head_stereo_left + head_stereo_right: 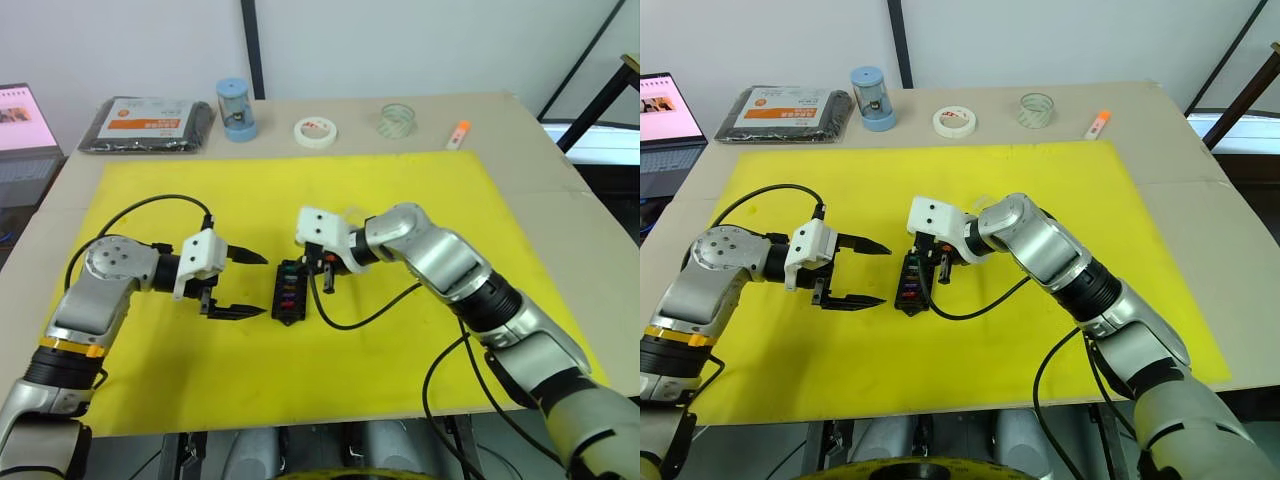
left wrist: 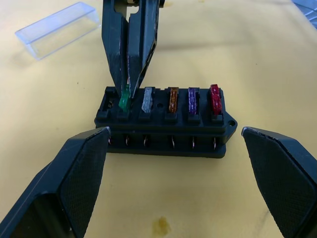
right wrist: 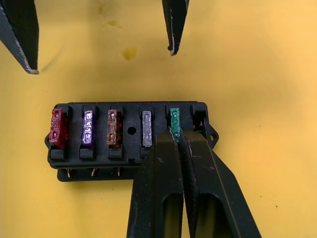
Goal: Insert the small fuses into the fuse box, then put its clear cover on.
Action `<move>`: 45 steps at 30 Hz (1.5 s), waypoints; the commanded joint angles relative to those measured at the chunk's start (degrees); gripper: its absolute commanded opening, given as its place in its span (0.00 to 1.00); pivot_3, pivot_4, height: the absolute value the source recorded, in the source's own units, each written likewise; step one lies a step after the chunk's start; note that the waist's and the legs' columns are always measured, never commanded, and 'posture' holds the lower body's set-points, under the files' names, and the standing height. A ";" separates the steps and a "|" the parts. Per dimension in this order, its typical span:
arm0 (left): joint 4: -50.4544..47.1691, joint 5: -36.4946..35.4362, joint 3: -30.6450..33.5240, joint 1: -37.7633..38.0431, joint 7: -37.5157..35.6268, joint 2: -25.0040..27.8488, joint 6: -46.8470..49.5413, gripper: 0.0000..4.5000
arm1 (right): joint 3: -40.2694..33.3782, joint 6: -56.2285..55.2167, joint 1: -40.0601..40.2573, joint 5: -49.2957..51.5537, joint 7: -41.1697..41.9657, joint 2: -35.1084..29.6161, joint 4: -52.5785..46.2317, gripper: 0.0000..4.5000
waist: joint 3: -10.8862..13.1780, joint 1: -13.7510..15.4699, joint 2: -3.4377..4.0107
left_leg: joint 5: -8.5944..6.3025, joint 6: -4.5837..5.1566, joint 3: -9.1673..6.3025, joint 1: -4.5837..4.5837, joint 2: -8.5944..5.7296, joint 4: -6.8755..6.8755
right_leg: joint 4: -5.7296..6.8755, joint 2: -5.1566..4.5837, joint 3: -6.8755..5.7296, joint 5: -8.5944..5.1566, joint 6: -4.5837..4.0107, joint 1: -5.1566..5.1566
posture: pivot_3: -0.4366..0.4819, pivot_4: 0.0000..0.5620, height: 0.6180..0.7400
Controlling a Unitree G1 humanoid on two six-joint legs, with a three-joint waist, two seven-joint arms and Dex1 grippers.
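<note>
The black fuse box [image 1: 289, 293] lies on the yellow mat [image 1: 430, 190] between my two grippers. Red [image 2: 214, 96], purple [image 2: 192, 98], tan [image 2: 173, 98] and clear [image 2: 147, 99] fuses stand in its slots in a row. My right gripper [image 3: 177, 135] is shut on a green fuse [image 3: 174, 118] that sits in the slot after the clear one. My left gripper [image 1: 262, 285] is open just left of the box, one finger toward each end of it, touching nothing. The clear cover [image 2: 62, 29] lies on the mat beyond the box.
Along the table's far edge are a black packet with an orange label [image 1: 148, 124], a blue cylinder [image 1: 237, 109], a white tape roll [image 1: 315, 131], a clear tape roll [image 1: 397, 119] and an orange marker [image 1: 458, 133]. A laptop [image 1: 25, 125] stands at the far left.
</note>
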 commanded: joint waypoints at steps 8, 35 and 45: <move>-2.65 -0.28 0.17 -0.16 1.10 -0.35 0.20 0.99 | -0.47 4.97 -0.12 -0.47 0.13 1.58 1.69 0.00 | -0.01 -0.02 0.01 | 0.00 -0.01 -0.02 0.06 0.02 0.00 | 0.01 0.01 -0.01 0.00 0.00 0.06 | 0.48 0.27 1.00; -2.18 -0.03 -0.20 -0.14 2.10 -0.73 -0.29 0.99 | -3.07 6.30 -3.10 2.15 1.43 1.42 -0.71 0.00 | 0.00 -0.01 0.02 | 0.00 -0.01 -0.02 -0.04 0.00 0.01 | -0.01 0.01 -0.01 0.00 0.00 0.00 | 0.48 0.27 1.00; -2.43 0.23 -0.19 -0.05 2.59 -0.60 -0.21 0.99 | 1.39 3.11 -1.55 -1.51 1.93 1.08 3.21 0.00 | -0.01 -0.02 0.01 | 0.00 -0.01 -0.02 0.00 0.00 0.01 | 0.00 0.01 -0.01 0.00 0.00 0.02 | 0.48 0.27 1.00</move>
